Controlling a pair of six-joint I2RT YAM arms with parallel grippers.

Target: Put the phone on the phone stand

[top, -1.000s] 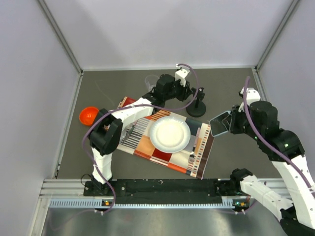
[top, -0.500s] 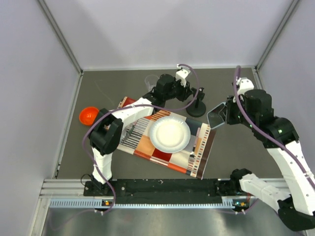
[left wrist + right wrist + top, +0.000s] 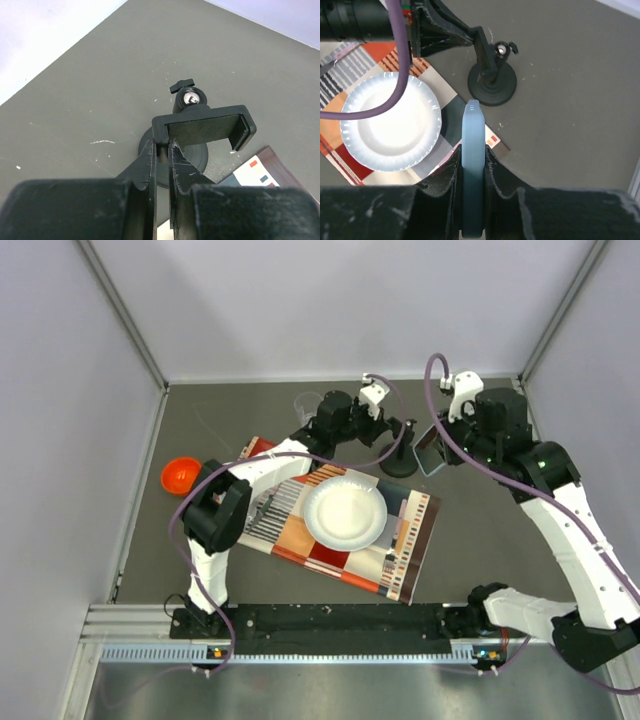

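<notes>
The phone (image 3: 472, 165) is up in the air just beside the phone stand (image 3: 491, 82). It is pinched by its two flat sides in the right gripper (image 3: 472, 156), so its free end can likely slip into the stand's clamp. The left gripper (image 3: 162, 150) has its jaws squeezed on one end of that clamp, probably so the stand will not tip or spin when the phone goes in.

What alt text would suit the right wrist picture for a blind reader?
The right gripper clamps the phone edge-on. Beyond it stands the phone stand, its head held by the left gripper; a white paper plate lies on a patterned mat at picture left.
</notes>
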